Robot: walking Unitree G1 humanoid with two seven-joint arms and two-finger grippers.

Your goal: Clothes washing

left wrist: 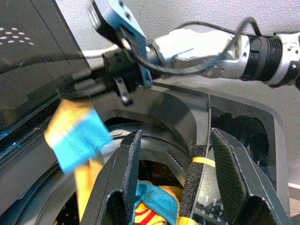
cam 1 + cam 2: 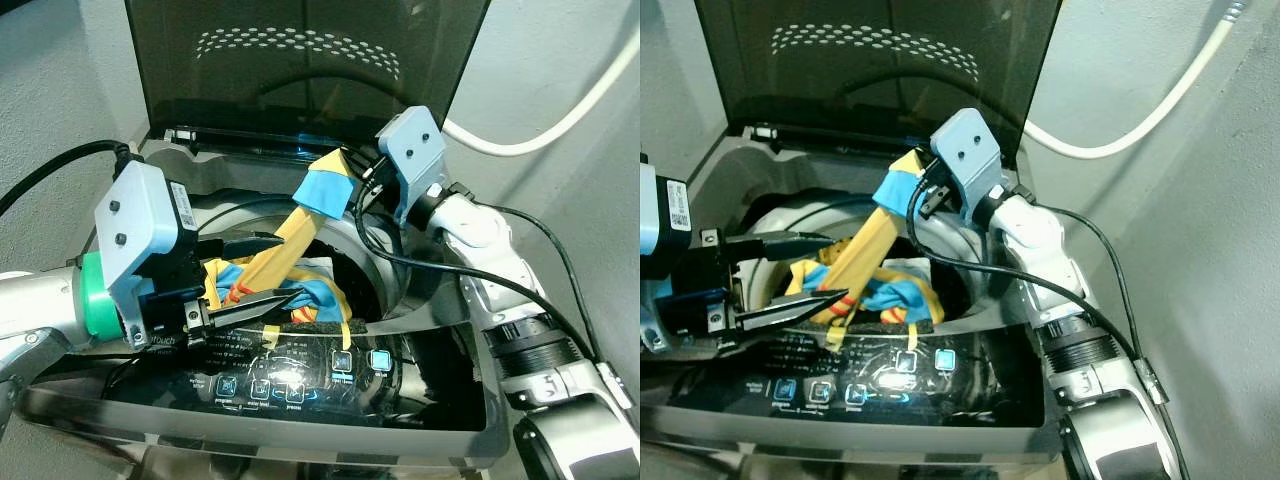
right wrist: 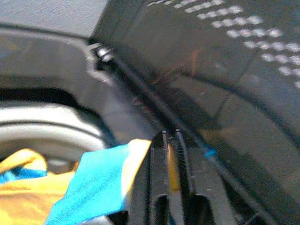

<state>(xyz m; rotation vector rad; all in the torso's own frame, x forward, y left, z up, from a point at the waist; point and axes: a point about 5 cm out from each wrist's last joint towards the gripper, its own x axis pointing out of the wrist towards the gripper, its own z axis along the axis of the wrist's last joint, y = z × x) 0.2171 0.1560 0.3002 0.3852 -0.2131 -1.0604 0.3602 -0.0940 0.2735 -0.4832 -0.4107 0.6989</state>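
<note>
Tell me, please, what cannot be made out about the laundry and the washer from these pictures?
- Drum depth: eye views, hidden under the yellow and blue garment and the clothes pile.
- Panel labels: too small, washed out by glare.
- Hose: one end cut off by picture edges, the other hidden behind the lid.
- Garment's held end: right wrist view, blurred behind the right claw.
- Left claw hovers open.

Head views look down into the washer drum [image 2: 340, 250]; wrist views sit close above it.

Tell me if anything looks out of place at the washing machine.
The yellow and blue garment stretches out of the machine's drum up to the right gripper, shut on its end. The left gripper is open beside it.
</note>
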